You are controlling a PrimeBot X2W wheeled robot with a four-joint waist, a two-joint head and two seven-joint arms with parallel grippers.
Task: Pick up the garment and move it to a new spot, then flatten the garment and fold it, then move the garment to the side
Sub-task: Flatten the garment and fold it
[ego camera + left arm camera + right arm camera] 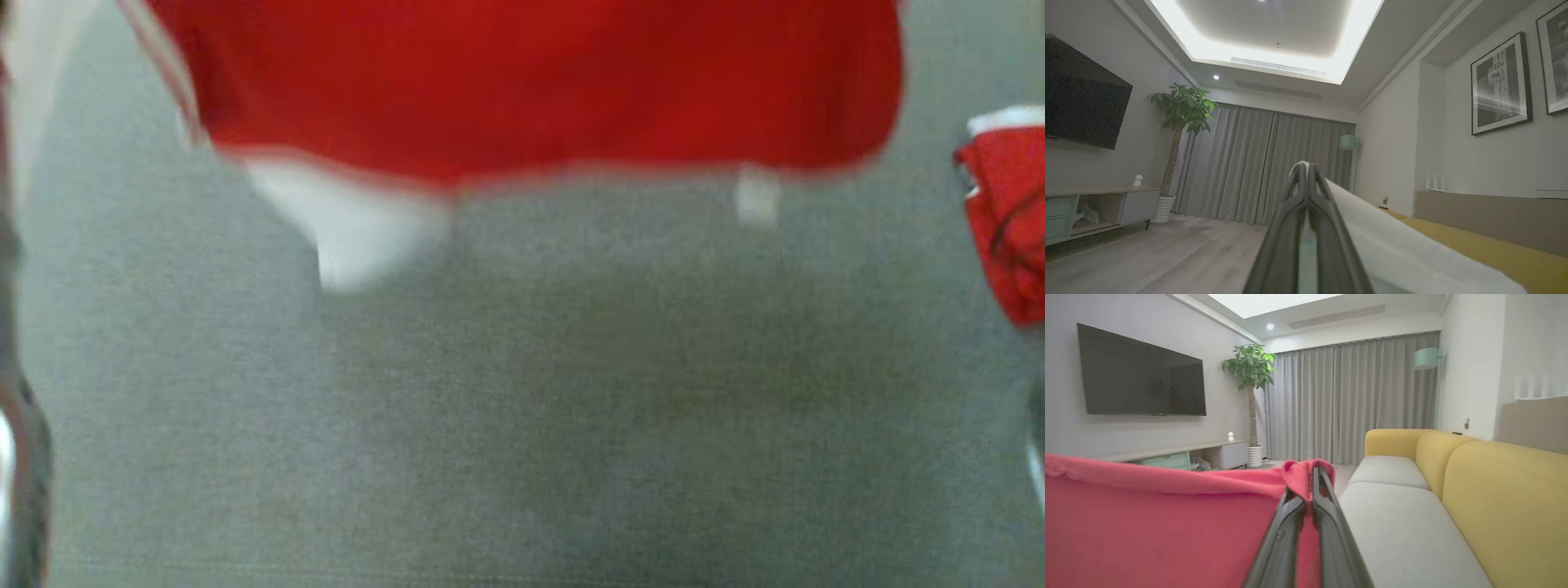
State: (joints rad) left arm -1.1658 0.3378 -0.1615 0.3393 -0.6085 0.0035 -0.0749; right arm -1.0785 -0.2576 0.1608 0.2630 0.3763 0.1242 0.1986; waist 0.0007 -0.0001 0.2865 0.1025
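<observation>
The red garment [522, 82] hangs spread over the grey sofa seat [522, 408], toward its far edge, right hand [1312, 473] clenched on a red corner, left hand [1304, 167] on a pale edge. Light, limp cloth, I judge: corner grips should hold it spread.

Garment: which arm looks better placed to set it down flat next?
Probably right: the right claw is shut on the red garment beside the grey sofa seat; the left claw pinches white cloth, which hides the seat from its view.
</observation>
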